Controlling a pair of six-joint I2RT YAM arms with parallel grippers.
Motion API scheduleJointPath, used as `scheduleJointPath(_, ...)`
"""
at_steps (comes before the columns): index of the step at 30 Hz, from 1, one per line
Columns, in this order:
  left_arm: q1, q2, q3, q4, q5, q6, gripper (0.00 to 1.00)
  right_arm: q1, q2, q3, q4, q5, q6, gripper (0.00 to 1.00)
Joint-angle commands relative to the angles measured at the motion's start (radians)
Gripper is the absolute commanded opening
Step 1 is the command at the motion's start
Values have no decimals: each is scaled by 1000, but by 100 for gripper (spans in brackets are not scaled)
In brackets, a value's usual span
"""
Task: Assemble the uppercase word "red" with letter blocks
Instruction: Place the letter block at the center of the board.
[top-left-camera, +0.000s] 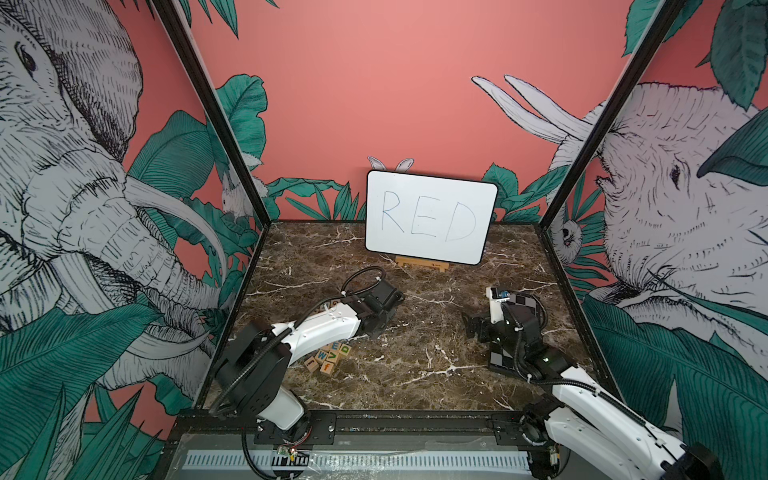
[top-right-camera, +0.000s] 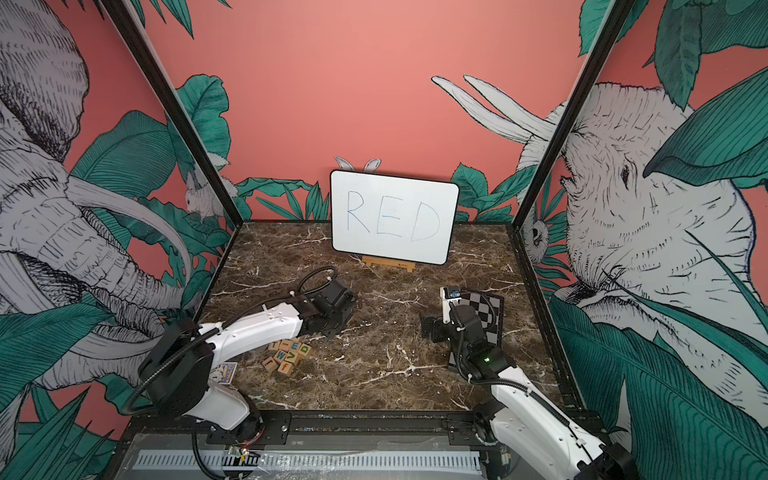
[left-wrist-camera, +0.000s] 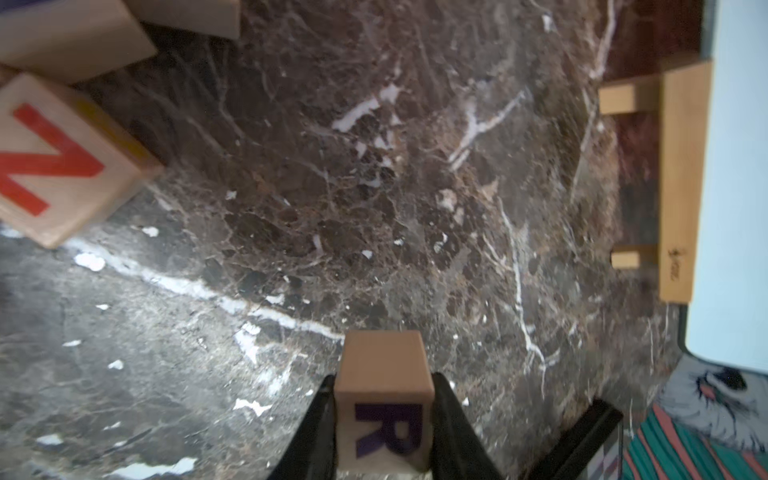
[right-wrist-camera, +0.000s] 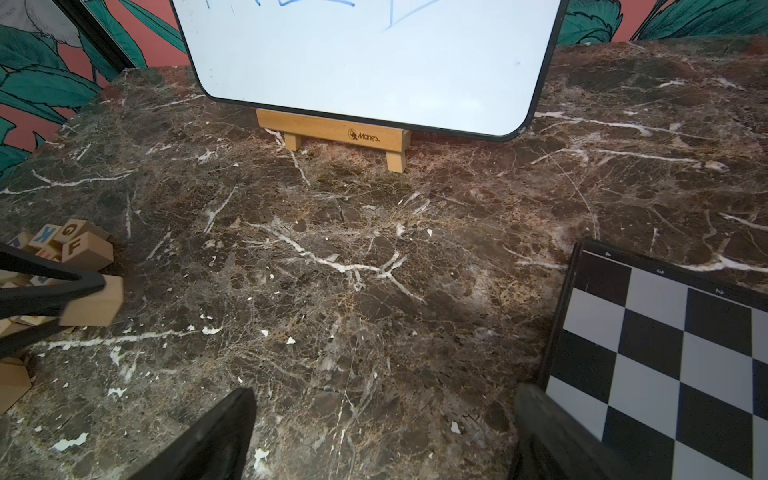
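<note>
Grip mattered: my left gripper (left-wrist-camera: 384, 386) was clamped on the pale wooden cube printed with a purple R (left-wrist-camera: 382, 432), near the heap of letter blocks (top-left-camera: 330, 357). I judged that setting it level, R up, on the bare brown marble tabletop (left-wrist-camera: 374, 208) was best. My right gripper (right-wrist-camera: 380, 436) hung open and empty. Beyond stood the white board lettered RED (top-left-camera: 430, 216) and the pink jungle-print walls (top-left-camera: 374, 104).

A staged robot lab booth: mural-papered walls (top-left-camera: 374, 104) enclose a marble tabletop (top-left-camera: 415, 374) with 2 rail-mounted arms (top-left-camera: 324, 328).

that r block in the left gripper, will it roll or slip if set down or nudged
The R block is a flat-faced wooden cube, so it is likely stiff and should sit without rolling. Jaws of the left gripper clamp two flat sides, so it might twist or slip if bumped. It is probably light, being small.
</note>
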Motion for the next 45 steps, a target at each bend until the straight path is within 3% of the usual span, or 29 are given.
scheduleJointPath(1, -6, 58, 58, -37, -53, -196, 6, 7, -10, -6, 11, 14, 6, 96)
scheduleJointPath(10, -7, 240, 280, -173, -99, -315, 10, 7, 5, -5, 16, 19, 5, 96)
scheduleJointPath(23, 8, 377, 489, -400, -156, -354, 16, 7, 11, -2, 13, 17, 5, 96)
scheduleJointPath(39, 48, 433, 498, -374, -95, -348, 19, 7, 22, 1, 16, 16, 5, 96)
scheduleJointPath(45, 54, 441, 499, -376, -100, -338, 27, 8, 33, 0, 19, 15, 5, 96)
